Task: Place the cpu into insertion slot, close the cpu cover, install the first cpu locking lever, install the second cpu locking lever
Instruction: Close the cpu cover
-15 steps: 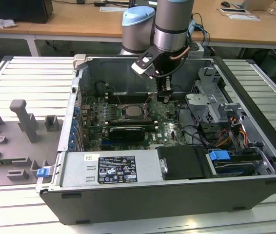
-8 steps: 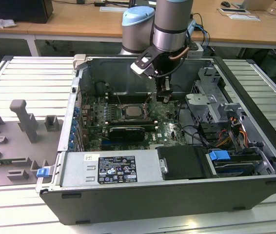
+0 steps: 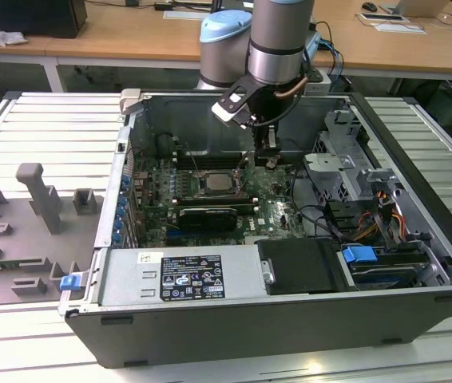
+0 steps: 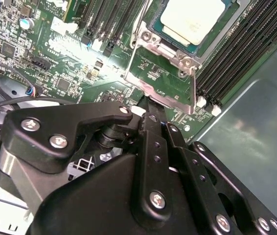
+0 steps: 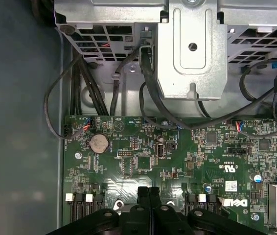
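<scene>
Black angular claw (image 4: 147, 105), pale square cpu (image 4: 193, 19)

The cpu (image 4: 193, 19) is pale silver-beige; around the cpu the motherboard (image 5: 197, 147) is green with black memory slots (image 4: 239, 54), the gripper (image 5: 149, 193) matte black.

A label (image 3: 190, 277) crowded with marks sits on the power supply (image 3: 122, 281), and in the first wrist view the board (image 5: 177, 147) bears a white sticker (image 5: 231, 186) and white lettering (image 5: 232, 201), upright, with DELL legible enough to quote.
</scene>
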